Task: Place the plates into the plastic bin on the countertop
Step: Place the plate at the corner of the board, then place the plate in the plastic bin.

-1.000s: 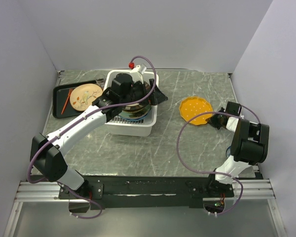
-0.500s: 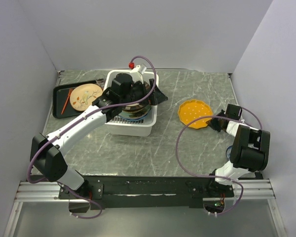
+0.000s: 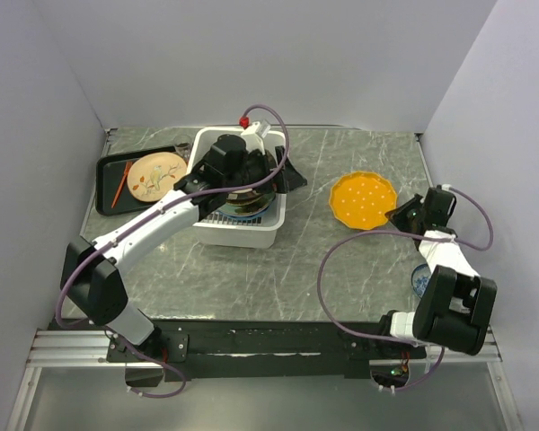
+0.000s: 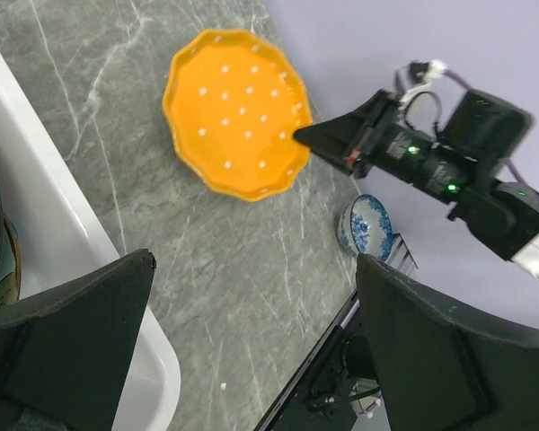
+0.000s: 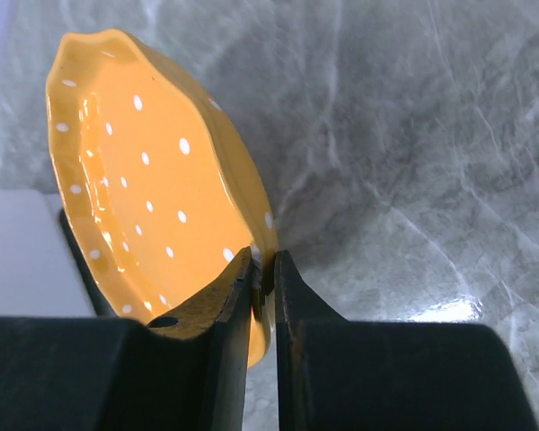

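Right gripper (image 5: 263,265): jaws pinched on the near rim of the orange dotted plate (image 5: 153,197), whose gripped edge appears raised off the countertop (image 3: 278,269). Well to its left, the plastic bin (image 3: 242,235) holds stacked plates (image 3: 242,206). The left gripper (image 4: 253,260) hangs over the bin, jaws spread and holding nothing. Judged partly done: this plate and a tan plate (image 3: 156,175) on the black tray (image 3: 108,189) beyond the bin are left. The bare stone between gives open passage, but the bin's flared rim must be cleared.

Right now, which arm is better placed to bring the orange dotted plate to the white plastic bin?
Right. The right gripper is shut on the rim of the orange dotted plate. The left gripper hangs open and empty at the white plastic bin, far from that plate.
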`<state>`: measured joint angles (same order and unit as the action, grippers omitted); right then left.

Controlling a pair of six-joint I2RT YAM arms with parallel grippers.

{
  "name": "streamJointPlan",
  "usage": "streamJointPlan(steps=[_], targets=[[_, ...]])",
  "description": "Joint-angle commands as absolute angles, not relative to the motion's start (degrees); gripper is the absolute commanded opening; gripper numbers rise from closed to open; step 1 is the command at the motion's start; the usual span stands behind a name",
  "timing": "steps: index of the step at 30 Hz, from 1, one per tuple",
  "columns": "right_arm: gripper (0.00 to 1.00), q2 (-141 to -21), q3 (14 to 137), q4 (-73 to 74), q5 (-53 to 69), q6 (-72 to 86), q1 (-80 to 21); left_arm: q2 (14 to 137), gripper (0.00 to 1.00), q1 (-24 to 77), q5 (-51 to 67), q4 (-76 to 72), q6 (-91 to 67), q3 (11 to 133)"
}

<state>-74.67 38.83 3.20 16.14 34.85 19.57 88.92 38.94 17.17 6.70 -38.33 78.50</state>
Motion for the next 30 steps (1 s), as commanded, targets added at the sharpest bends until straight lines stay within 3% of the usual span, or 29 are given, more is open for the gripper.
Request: streamJointPlan(steps=[1, 30], targets=[[0.00, -68.1, 40.0, -1.5, 21.4, 37.3, 20.4, 89.5, 0.99, 38.9, 18.8, 4.6, -38.2, 80.8], [0.00, -54.6, 43.5, -0.4, 36.7, 43.2, 20.5, 95.3, 0.99, 39.0, 21.8, 1.5, -39.7, 81.3]])
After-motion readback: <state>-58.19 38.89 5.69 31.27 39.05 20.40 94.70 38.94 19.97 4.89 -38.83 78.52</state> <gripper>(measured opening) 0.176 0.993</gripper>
